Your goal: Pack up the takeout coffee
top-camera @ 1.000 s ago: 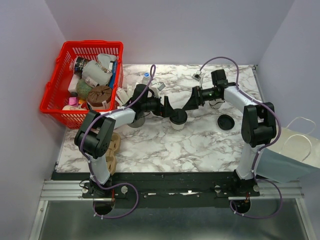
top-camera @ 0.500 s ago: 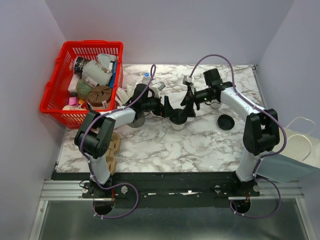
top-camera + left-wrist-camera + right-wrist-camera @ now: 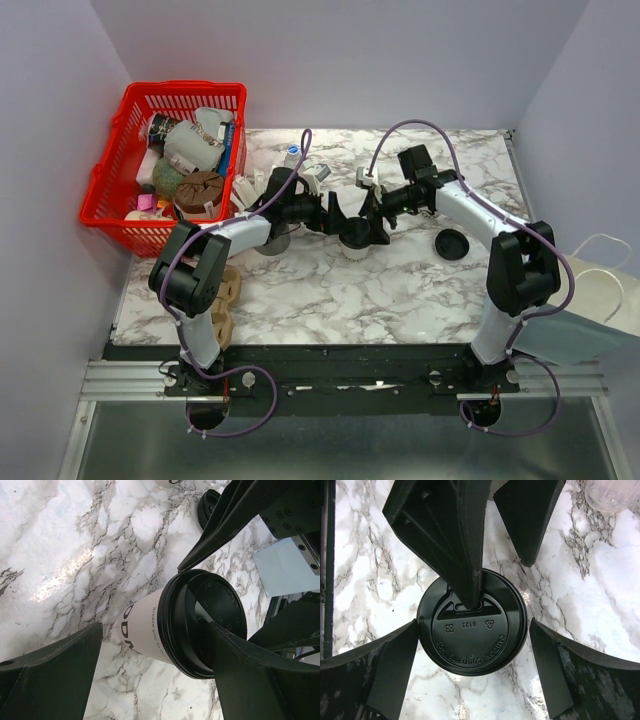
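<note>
A cream-white coffee cup with a black lid stands upright mid-table. My left gripper is open and reaches in from the left. In the left wrist view the cup stands between its fingers, and one fingertip rests on the lid. My right gripper is open and hangs over the cup from the right. In the right wrist view its fingers straddle the lid without touching it. No other lidded cup shows.
A loose black lid lies right of the cup. A red basket of clutter stands back left, with a water bottle near it. A brown cup carrier lies front left. A paper bag stands off the table's right edge.
My right arm has shifted slightly and turned its open gripper, which now hangs over the cup's lid. The left arm and the cup have not moved.
</note>
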